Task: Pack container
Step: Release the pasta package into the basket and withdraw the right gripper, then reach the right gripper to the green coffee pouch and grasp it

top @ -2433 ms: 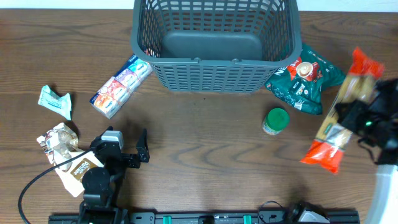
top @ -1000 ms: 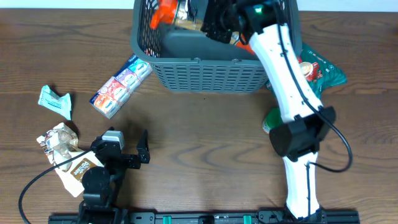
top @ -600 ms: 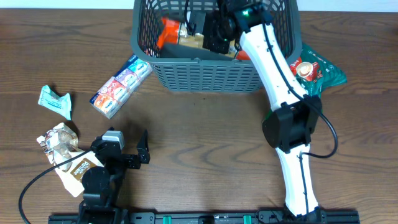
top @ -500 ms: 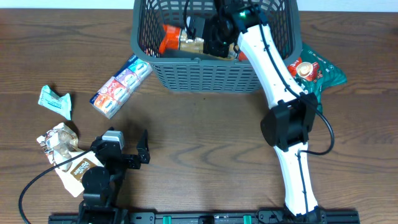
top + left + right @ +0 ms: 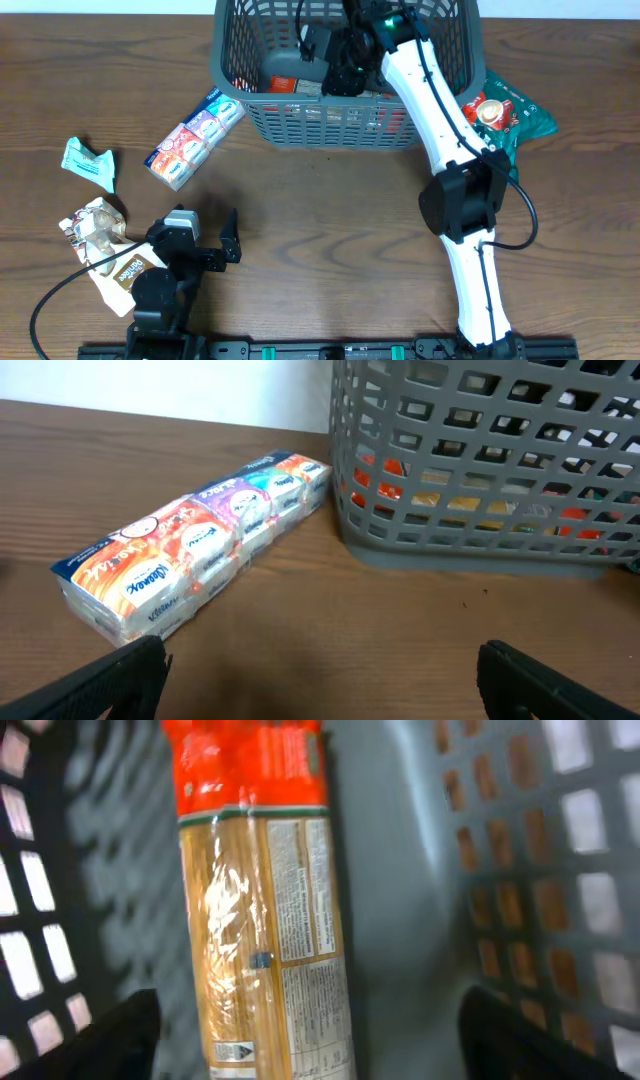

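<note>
The container [image 5: 330, 98] is a dark grey lattice basket at the back middle of the table, also seen in the left wrist view [image 5: 480, 460]. My right gripper [image 5: 335, 72] reaches down inside it and is open [image 5: 315, 1040]. Under it a long spaghetti packet [image 5: 255, 870] with red ends lies loose on the basket's bottom, a fingertip on each side and apart from it. From overhead its red end [image 5: 282, 85] shows through the slots. My left gripper [image 5: 212, 230] rests open near the front left, nothing between its fingers [image 5: 320, 675].
A multipack of tissues [image 5: 195, 137] lies left of the basket [image 5: 190, 550]. A teal wrapper [image 5: 88, 162], a crumpled packet [image 5: 95, 225] and a white packet with a brown label [image 5: 125, 272] lie at the left. A green bag [image 5: 500, 125] lies right of the basket.
My right gripper has come down into the basket with the spaghetti packet and opened, letting it go onto the bottom. The left arm has not moved.
</note>
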{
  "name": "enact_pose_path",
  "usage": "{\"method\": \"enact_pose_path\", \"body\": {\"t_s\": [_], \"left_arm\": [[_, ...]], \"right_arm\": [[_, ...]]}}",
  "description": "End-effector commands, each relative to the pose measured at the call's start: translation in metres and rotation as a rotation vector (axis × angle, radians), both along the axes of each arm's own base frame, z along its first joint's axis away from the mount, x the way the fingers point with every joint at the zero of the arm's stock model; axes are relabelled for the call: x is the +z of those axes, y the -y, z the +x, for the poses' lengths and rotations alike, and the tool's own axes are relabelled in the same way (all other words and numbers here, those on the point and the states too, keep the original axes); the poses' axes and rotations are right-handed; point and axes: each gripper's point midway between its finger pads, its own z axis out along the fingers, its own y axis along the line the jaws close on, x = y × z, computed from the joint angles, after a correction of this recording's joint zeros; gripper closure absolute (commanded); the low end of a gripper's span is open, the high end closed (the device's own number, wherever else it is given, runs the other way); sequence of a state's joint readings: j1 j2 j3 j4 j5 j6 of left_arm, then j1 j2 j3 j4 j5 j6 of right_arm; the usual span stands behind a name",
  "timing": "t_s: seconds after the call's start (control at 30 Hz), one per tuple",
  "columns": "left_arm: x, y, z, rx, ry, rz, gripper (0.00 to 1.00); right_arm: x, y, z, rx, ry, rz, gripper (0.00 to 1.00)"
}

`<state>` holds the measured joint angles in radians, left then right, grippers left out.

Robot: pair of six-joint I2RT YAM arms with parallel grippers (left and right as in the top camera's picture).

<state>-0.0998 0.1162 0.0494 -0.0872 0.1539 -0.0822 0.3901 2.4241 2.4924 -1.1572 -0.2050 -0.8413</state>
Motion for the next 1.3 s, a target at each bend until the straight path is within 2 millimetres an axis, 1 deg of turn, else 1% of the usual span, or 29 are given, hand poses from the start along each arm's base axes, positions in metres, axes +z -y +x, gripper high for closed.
{"method": "enact_pose_path", "body": {"t_s": [0.0,0.07,0.13,0.2,0.23,0.27,0.3,0.33,0.4,0.43,0.47,0.5,0.57,0.63,0.7,0.73,0.8,0.93,0.97,1.1,1.27], "left_arm": [[-0.012,0.002,-0.002,-0.011,-0.041,-0.006,0.01],[-0.012,0.002,-0.002,-0.011,-0.041,-0.006,0.01],[-0.012,0.002,-0.002,-0.011,-0.041,-0.006,0.01],[-0.012,0.002,-0.002,-0.011,-0.041,-0.006,0.02],[-0.012,0.002,-0.002,-0.011,-0.042,-0.006,0.01],[-0.012,0.002,-0.002,-0.011,-0.041,-0.006,0.02],[-0.012,0.002,-0.002,-0.011,-0.042,-0.006,0.01],[-0.012,0.002,-0.002,-0.011,-0.041,-0.006,0.02],[-0.012,0.002,-0.002,-0.011,-0.041,-0.006,0.01],[-0.012,0.002,-0.002,-0.011,-0.041,-0.006,0.01],[-0.012,0.002,-0.002,-0.011,-0.041,-0.006,0.01],[-0.012,0.002,-0.002,-0.011,-0.041,-0.006,0.01],[-0.012,0.002,-0.002,-0.011,-0.042,-0.006,0.01],[-0.012,0.002,-0.002,-0.011,-0.042,-0.006,0.01],[-0.012,0.002,-0.002,-0.011,-0.041,-0.006,0.01],[-0.012,0.002,-0.002,-0.011,-0.041,-0.006,0.01],[-0.012,0.002,-0.002,-0.011,-0.041,-0.006,0.01],[-0.012,0.002,-0.002,-0.011,-0.041,-0.006,0.01],[-0.012,0.002,-0.002,-0.011,-0.041,-0.006,0.01],[-0.012,0.002,-0.002,-0.011,-0.041,-0.006,0.02],[-0.012,0.002,-0.002,-0.011,-0.041,-0.006,0.01]], "right_arm": [[0.104,-0.003,-0.001,-0.129,0.146,0.162,0.17],[0.152,0.01,0.001,-0.228,0.225,0.238,0.16],[0.2,0.036,0.006,-0.38,0.318,0.306,0.13],[0.247,0.075,0.005,-0.553,0.4,0.387,0.06],[0.266,0.096,0.003,-0.64,0.426,0.427,0.01],[0.281,0.12,0.0,-0.741,0.444,0.469,0.01],[0.293,0.15,-0.005,-0.876,0.455,0.514,0.01],[0.3,0.183,-0.012,-1.013,0.457,0.551,0.01],[0.303,0.24,-0.029,-1.243,0.435,0.602,0.01],[0.299,0.268,-0.04,-1.353,0.41,0.624,0.01],[0.294,0.29,-0.049,-1.444,0.382,0.642,0.01],[0.284,0.315,-0.06,-1.548,0.338,0.654,0.01],[0.265,0.348,-0.076,-1.677,0.247,0.662,0.01],[0.242,0.369,-0.088,-1.766,0.135,0.673,0.01],[0.216,0.381,-0.094,-1.802,-0.008,0.691,0.01],[0.205,0.383,-0.095,-1.81,-0.064,0.698,0.01],[0.177,0.387,-0.095,-1.833,-0.184,0.696,0.01],[0.117,0.389,-0.094,-1.886,-0.355,0.621,0.01],[0.099,0.387,-0.093,-1.887,-0.393,0.599,0.01],[0.044,0.374,-0.084,-1.842,-0.505,0.602,0.01],[-0.024,0.366,-0.087,-1.848,-0.597,0.599,0.01]]}}
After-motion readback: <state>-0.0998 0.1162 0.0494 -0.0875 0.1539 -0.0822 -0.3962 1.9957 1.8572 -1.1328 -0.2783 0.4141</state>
